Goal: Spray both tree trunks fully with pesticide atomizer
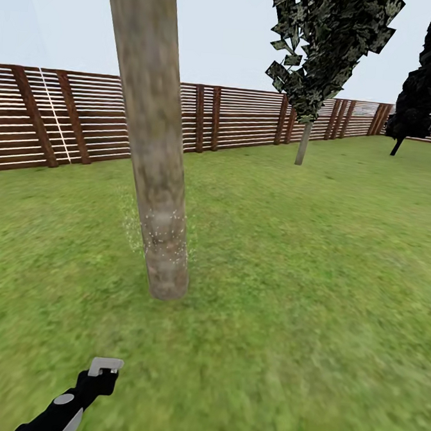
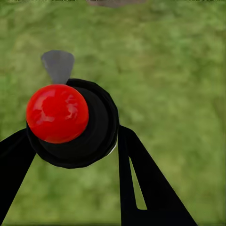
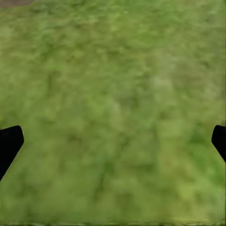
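- The left gripper point(image 2: 70, 141) clamps the pesticide atomizer point(image 2: 75, 125), a round black bottle with a red cap, low at the near left over the grass point(image 1: 300, 298)
- Ahead of it stands a thick mottled tree trunk point(image 1: 153, 140); a mist of whitish pesticide point(image 1: 156, 234) specks clings around its lower part
- A second tree point(image 1: 316, 62) rises farther right, before the slatted wooden fence point(image 1: 68, 118)
- The right gripper point(image 3: 113, 141) hangs over bare grass, its dark fingertips point(image 3: 9, 141) spread wide apart
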Motion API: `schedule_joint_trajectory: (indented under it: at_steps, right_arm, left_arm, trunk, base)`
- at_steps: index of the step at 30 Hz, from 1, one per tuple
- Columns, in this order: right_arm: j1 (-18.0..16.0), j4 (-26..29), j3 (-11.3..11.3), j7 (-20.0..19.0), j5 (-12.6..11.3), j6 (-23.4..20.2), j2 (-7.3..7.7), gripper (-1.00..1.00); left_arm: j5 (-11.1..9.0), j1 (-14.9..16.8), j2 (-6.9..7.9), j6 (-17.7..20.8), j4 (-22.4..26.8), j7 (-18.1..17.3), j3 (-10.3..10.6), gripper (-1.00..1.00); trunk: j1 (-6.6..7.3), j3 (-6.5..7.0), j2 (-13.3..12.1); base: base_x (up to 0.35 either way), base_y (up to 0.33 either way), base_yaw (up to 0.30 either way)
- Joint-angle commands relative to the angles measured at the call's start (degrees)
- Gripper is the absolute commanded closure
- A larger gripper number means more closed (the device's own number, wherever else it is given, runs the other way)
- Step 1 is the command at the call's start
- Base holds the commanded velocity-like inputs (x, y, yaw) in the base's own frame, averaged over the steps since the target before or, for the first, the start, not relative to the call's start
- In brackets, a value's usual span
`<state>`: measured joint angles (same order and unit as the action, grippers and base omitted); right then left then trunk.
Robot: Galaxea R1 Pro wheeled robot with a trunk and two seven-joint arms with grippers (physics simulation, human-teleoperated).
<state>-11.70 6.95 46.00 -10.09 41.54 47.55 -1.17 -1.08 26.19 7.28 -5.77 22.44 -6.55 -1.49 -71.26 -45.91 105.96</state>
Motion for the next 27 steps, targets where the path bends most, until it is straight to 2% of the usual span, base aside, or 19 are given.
schedule_joint_trajectory:
  at_steps: [1,3,11,20,27]
  right_arm:
    - [0.0,-0.4,0.1,0.0,-0.1,0.0,0.02,-1.0]
    - [0.0,-0.8,0.1,0.1,-0.1,0.0,0.07,-1.0]
    - [0.0,-0.9,0.1,0.1,-0.1,0.0,0.03,-1.0]
    - [0.0,-0.9,0.1,0.1,-0.1,0.0,0.03,-1.0]
    - [0.0,-0.9,0.1,0.1,-0.1,0.0,0.03,-1.0]
  left_arm:
    - [0.0,0.0,0.0,0.0,0.0,0.0,0.0,1.0]
    - [0.0,0.0,0.0,0.0,0.0,0.0,0.0,1.0]
    - [0.0,0.0,0.02,0.0,0.0,0.0,0.0,1.0]
    - [0.1,0.0,-1.08,-0.4,-0.1,0.0,0.1,1.0]
    - [0.3,0.0,-1.04,-0.4,0.0,0.0,0.1,1.0]
  trunk:
    - [0.23,0.19,-0.4]
    - [0.67,0.55,-1.2]
    - [0.67,0.55,-1.2]
    - [0.67,0.55,-1.2]
    - [0.67,0.55,-1.2]
  base:
    - [0.0,0.0,0.0]
    - [0.0,0.0,0.0]
    - [0.0,0.0,0.0]
    - [0.0,0.0,0.0]
    - [0.0,0.0,0.0]
